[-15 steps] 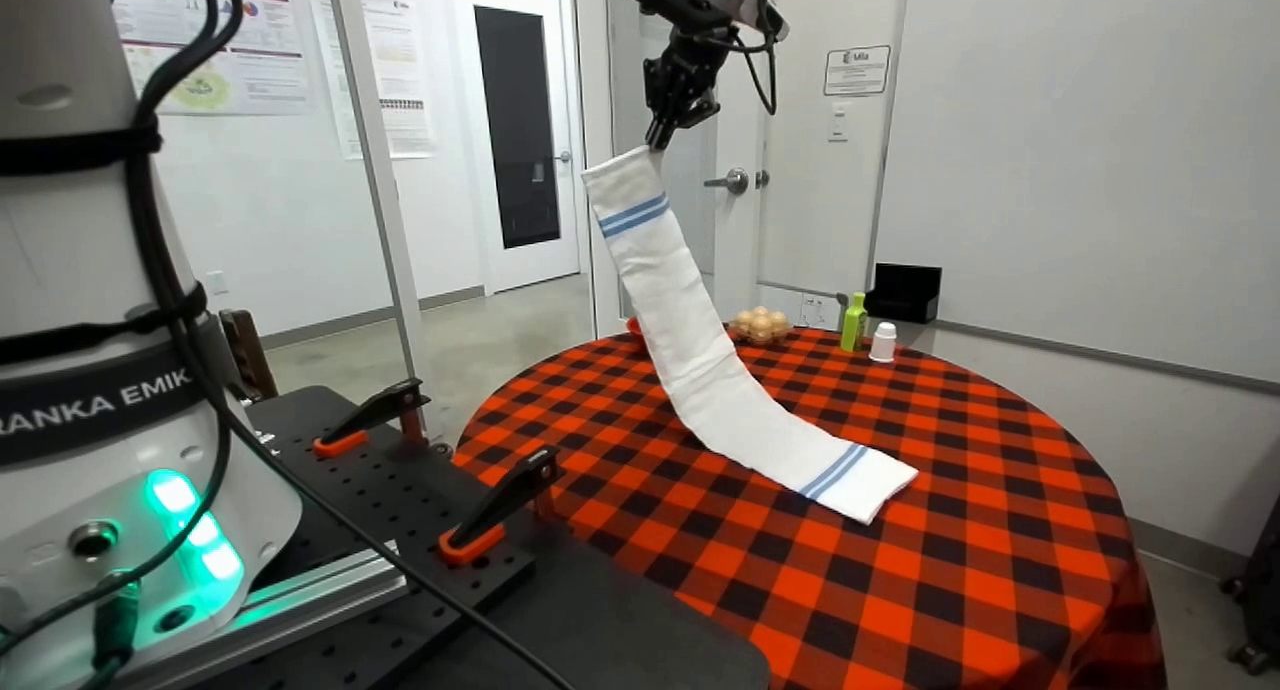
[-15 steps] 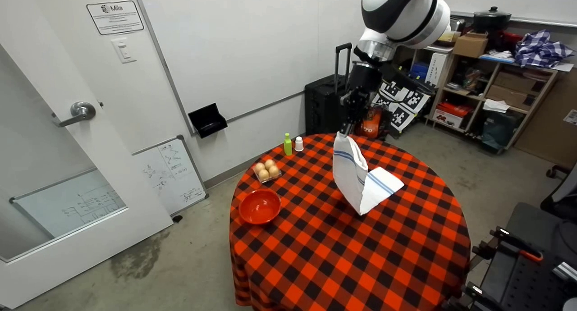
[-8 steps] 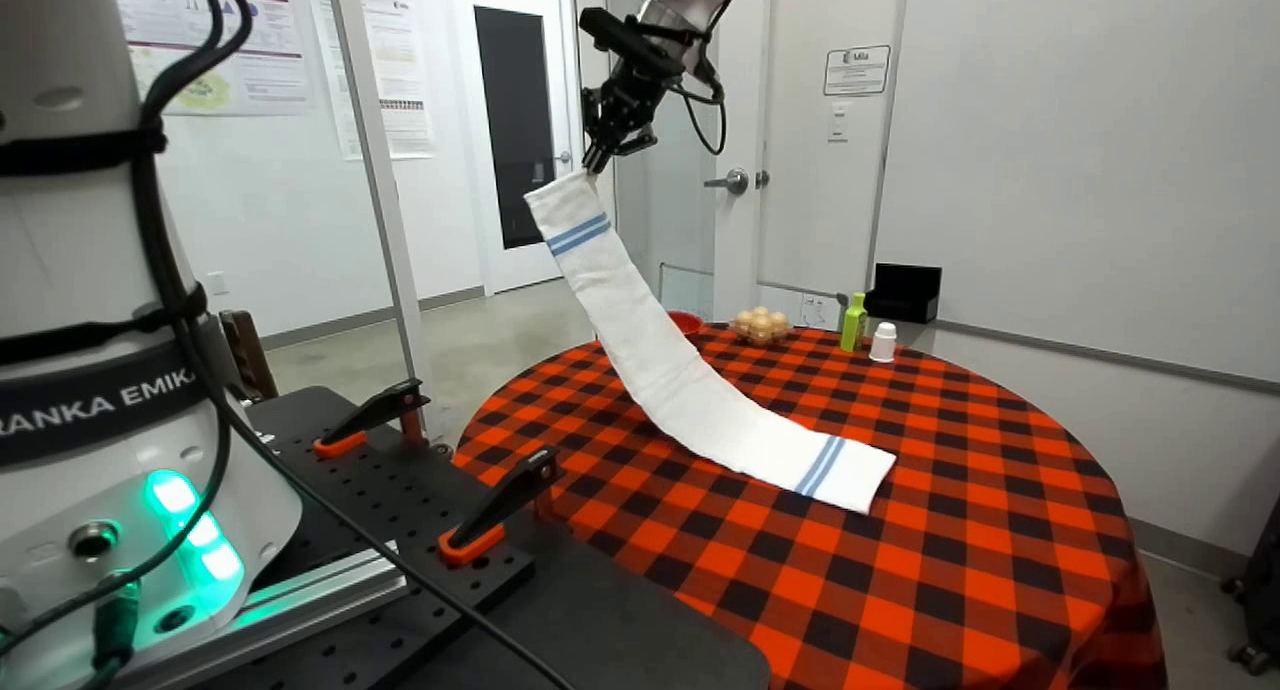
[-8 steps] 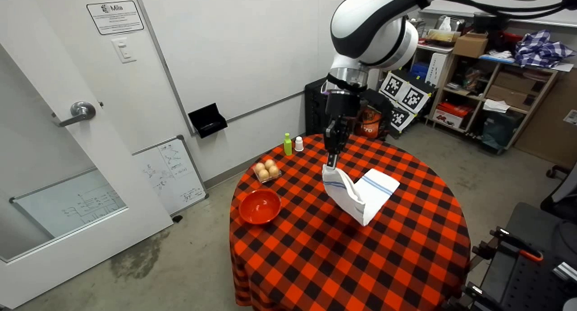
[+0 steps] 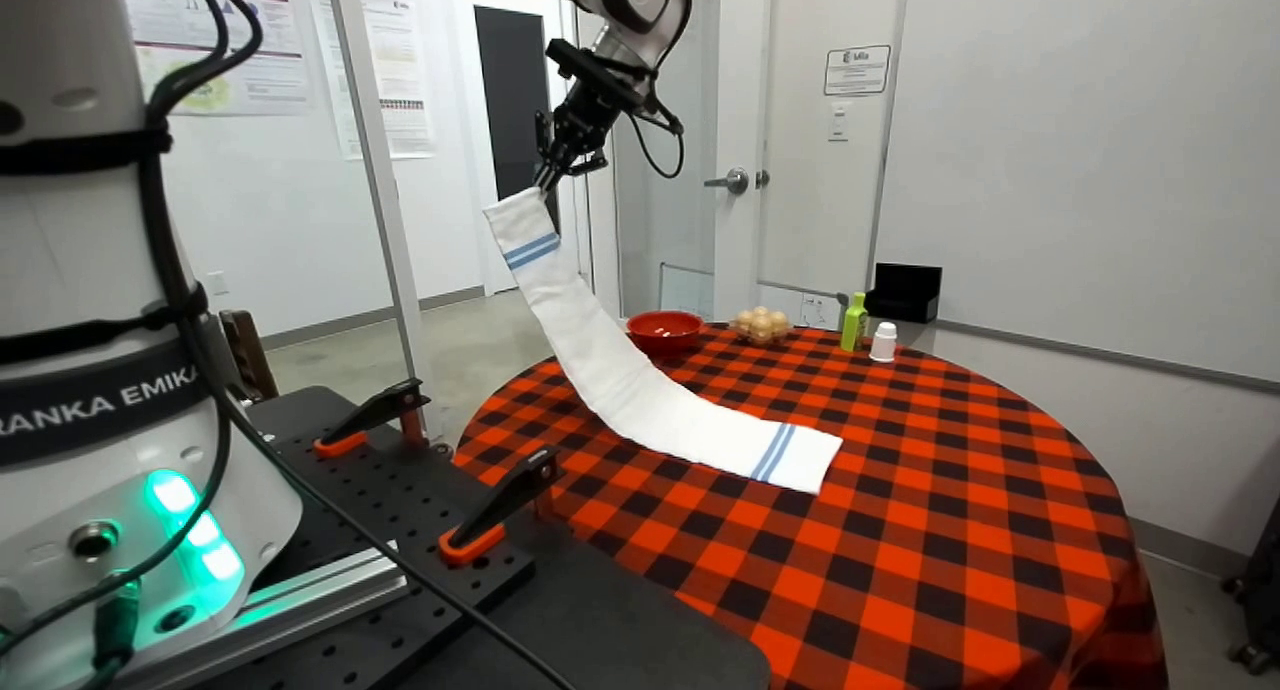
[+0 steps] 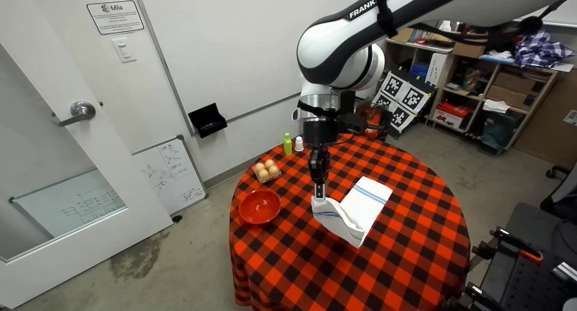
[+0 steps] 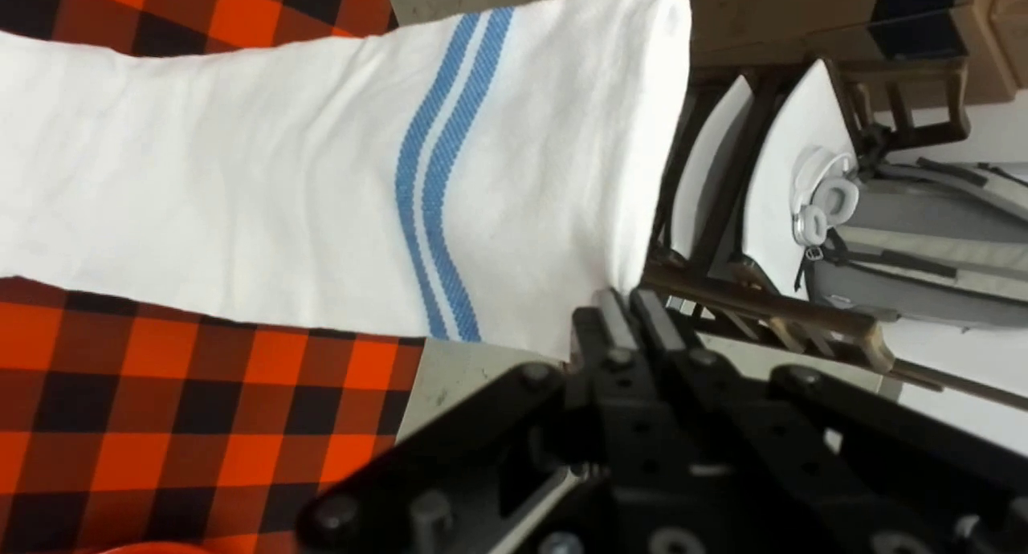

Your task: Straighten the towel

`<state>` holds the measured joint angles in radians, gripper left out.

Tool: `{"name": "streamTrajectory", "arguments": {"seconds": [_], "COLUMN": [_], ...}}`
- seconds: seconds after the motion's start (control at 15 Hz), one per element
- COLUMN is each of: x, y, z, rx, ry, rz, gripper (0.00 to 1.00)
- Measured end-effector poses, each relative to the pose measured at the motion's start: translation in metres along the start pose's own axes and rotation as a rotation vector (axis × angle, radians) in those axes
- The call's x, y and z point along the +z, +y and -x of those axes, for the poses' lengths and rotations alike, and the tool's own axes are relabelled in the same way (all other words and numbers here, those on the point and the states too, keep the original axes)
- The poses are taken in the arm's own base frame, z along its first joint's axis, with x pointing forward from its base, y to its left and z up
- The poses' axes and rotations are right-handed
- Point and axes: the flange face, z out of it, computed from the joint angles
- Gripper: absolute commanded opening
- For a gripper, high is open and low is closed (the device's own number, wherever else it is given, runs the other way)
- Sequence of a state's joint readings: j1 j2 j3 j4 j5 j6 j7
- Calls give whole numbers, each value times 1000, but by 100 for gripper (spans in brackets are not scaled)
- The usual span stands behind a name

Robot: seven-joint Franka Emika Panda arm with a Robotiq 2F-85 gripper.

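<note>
Towel [image 5: 615, 375]: white, long narrow strip, with a pair of blue stripes near each end. One end lies flat on the red-and-black checked tablecloth [image 5: 930, 530]; from there the strip curves upward to the opposite end, which is raised and held at one corner. Only part of the towel therefore rests on the cloth.

Gripper [image 7: 628, 299]: jaws pressed together, pinching that corner between them. In the wrist view the hem of the raised end runs from the jaws to its other corner, which hangs free.

Arm [image 6: 329, 54]: white and black, reaching in above the tablecloth.

Bowl [image 6: 260, 207]: red, upright on the tablecloth, apart from the towel.

Eggs [image 6: 265, 171]: set in a close group, near the bowl.

Bottle [image 6: 287, 146]: green, upright, near the tablecloth edge.

Container [image 6: 299, 144]: white, upright, just beside the bottle.

Clamps [image 5: 505, 495]: black and orange, mounted on a black bench [image 5: 640, 630].
</note>
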<state>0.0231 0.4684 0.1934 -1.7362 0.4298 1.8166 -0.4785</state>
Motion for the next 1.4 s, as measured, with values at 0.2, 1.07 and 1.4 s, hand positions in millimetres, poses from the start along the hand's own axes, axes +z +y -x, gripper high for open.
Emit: {"name": "streamTrajectory", "arguments": {"seconds": [0.2,1.07,1.4], "x": [24,52,16], "y": [-3,-24,51], "z": [-11,-41,-23], "rx": [-58,-166,-63], "ry": [-51,-20,94], "rz": [18,184,404], "gripper": [53,100,100]}}
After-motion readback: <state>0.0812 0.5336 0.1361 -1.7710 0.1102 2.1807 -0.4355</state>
